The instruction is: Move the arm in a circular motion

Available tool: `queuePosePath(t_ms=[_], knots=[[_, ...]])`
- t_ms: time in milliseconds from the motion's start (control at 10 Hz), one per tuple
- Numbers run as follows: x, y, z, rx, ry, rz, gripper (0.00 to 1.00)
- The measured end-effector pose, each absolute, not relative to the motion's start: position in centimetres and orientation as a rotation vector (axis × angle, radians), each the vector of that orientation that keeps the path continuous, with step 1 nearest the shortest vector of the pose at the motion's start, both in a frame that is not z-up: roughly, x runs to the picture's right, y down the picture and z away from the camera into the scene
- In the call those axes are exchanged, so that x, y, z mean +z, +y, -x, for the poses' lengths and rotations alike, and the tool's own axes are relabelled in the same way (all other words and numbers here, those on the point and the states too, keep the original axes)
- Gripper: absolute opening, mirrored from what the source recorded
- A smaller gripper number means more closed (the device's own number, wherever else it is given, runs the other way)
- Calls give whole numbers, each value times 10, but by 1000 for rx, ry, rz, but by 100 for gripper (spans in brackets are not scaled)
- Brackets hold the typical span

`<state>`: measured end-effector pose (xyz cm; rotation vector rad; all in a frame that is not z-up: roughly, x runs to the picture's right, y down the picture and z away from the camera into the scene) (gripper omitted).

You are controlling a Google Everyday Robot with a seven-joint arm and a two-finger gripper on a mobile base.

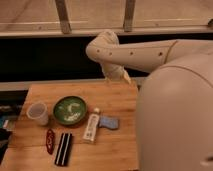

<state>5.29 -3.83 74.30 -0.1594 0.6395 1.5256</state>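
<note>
The big cream-white arm (145, 52) reaches in from the right, with a row of small dark holes along its tube. Its rounded joint (102, 47) hangs above the far edge of the wooden table (120, 150). From that joint a short section points down to the gripper (116, 75), which sits high above the table's back edge, right of centre. The gripper holds nothing that I can see. The robot's bulky white body (175, 120) fills the right side of the view.
On the table are a green bowl (70, 110), a pale cup (38, 112), a white bottle lying down (91, 127), a blue sponge (108, 122), a red item (49, 141) and a black bar (63, 148). A dark wall and railing run behind.
</note>
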Motion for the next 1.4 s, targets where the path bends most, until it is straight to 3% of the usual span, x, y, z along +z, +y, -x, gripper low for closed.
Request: queuePosePath(t_ms=[500,1000,1400], knots=[[744,-48,66,1373,479,283,65],[672,30,131,1251,372,389,65],[610,97,111,1323,402,375,65]])
